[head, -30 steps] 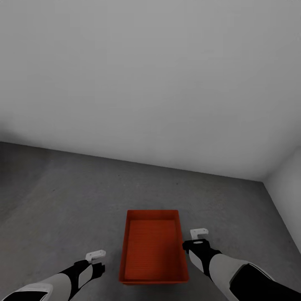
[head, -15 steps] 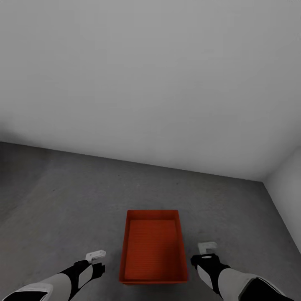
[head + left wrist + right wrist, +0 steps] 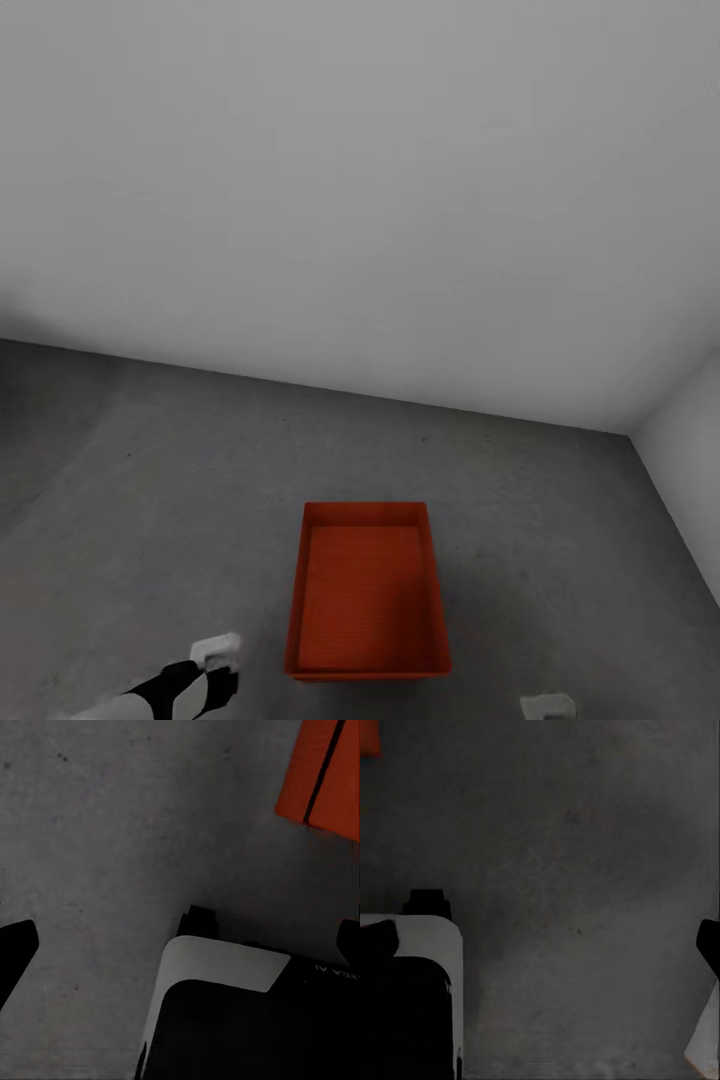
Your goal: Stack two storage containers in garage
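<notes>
Orange-red rectangular plastic storage container (image 3: 366, 592) sits on the rough dark grey concrete floor (image 3: 150, 500) near the pale wall. Our left tool (image 3: 217, 651) and right tool (image 3: 547, 706) flank it, both spread apart, empty.

Surface: rough, mottled dark grey concrete floor (image 3: 577, 870), spread beneath and ahead of the pincer, with small darker specks scattered over it.
Right pincer (image 3: 547, 937): its two dark fingers stand wide apart with bare floor between them, nothing clasped.
One finger: a black tip (image 3: 379, 937) at one edge of the picture.
Other finger: a black tip (image 3: 709, 945) at the opposite edge, with a pale piece just below it.
Robot body part: a rounded white-edged black casing (image 3: 412, 997), close beside the first finger, with a small black block on top.
Orange-red plastic bin (image 3: 369, 736): only a small corner, far ahead of the pincer, well apart from both fingers.
</notes>
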Controlling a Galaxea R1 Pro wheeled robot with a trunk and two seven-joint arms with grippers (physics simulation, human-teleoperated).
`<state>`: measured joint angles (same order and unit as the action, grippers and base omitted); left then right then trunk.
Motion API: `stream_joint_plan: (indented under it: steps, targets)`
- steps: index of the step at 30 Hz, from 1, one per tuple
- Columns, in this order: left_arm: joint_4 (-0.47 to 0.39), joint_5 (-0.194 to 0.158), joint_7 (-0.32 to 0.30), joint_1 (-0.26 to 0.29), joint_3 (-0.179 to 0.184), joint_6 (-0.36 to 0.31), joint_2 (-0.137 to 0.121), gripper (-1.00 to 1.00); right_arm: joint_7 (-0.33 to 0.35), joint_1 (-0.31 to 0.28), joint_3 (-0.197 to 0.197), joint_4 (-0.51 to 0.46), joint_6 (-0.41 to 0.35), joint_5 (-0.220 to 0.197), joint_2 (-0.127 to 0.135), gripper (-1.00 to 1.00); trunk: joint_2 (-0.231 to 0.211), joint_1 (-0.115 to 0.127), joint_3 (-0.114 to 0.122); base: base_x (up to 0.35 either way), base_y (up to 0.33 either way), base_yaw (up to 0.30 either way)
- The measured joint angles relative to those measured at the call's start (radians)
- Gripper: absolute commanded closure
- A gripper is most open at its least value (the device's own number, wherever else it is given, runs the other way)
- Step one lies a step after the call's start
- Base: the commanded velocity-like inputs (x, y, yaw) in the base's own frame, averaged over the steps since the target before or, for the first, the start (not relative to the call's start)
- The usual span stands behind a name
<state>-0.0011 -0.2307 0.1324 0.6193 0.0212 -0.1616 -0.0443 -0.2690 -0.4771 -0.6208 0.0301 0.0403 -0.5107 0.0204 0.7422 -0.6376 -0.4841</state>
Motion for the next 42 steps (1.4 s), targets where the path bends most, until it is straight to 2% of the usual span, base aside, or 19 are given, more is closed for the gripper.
stream_joint_plan:
  steps: [1, 4, 5, 8, 10, 12, 16, 28, 42]
  targets:
    - [0.000, 0.000, 0.000, -0.029, 0.000, 0.014, 0.001, -1.00, 0.001, 0.053, 0.000, 0.000, 0.008, 0.000, 0.000, -1.00, 0.000, 0.000, 0.000, 0.000, 0.000, 0.000]
    - [0.000, 0.000, 0.000, -0.098, 0.000, 0.049, 0.004, -1.00, 0.001, 0.130, 0.001, 0.000, 0.017, -0.005, -0.007, -1.00, 0.000, 0.000, 0.000, 0.000, 0.000, -0.016]
    - [0.000, 0.000, 0.000, -0.109, 0.000, 0.054, 0.005, -1.00, 0.001, 0.140, -0.001, -0.001, 0.020, -0.005, -0.009, -1.00, 0.000, 0.000, 0.001, 0.000, 0.000, -0.059]
    - [0.000, 0.002, -0.001, -0.193, 0.000, 0.091, 0.021, -1.00, 0.002, 0.203, -0.001, -0.001, 0.063, -0.005, -0.021, -1.00, 0.000, 0.000, 0.004, 0.000, 0.000, -0.078]
    - [0.000, 0.002, -0.001, -0.232, 0.000, 0.119, 0.030, -1.00, 0.004, 0.228, -0.001, -0.001, 0.074, -0.002, -0.037, -1.00, 0.000, 0.000, 0.007, 0.000, 0.000, -0.085]
    - [0.000, 0.002, 0.000, -0.299, -0.001, 0.176, 0.043, -1.00, 0.004, 0.262, -0.002, -0.001, 0.082, 0.003, -0.073, -1.00, 0.000, 0.000, 0.010, 0.000, 0.000, -0.086]
    - [-0.001, 0.001, 0.001, -0.309, 0.001, 0.187, 0.041, -1.00, 0.005, 0.266, -0.001, -0.001, 0.084, 0.002, -0.088, -1.00, 0.000, 0.000, 0.016, 0.000, 0.000, -0.086]
    - [-0.007, 0.011, 0.001, -0.311, 0.006, 0.191, 0.037, -1.00, 0.018, 0.267, -0.001, -0.001, 0.083, 0.003, -0.100, -1.00, 0.000, 0.000, 0.034, 0.000, 0.000, -0.085]
    - [-0.007, 0.011, 0.001, -0.311, 0.006, 0.192, 0.037, -1.00, 0.019, 0.271, -0.001, -0.001, 0.083, 0.005, -0.100, -1.00, 0.000, 0.000, 0.056, 0.000, 0.000, -0.083]
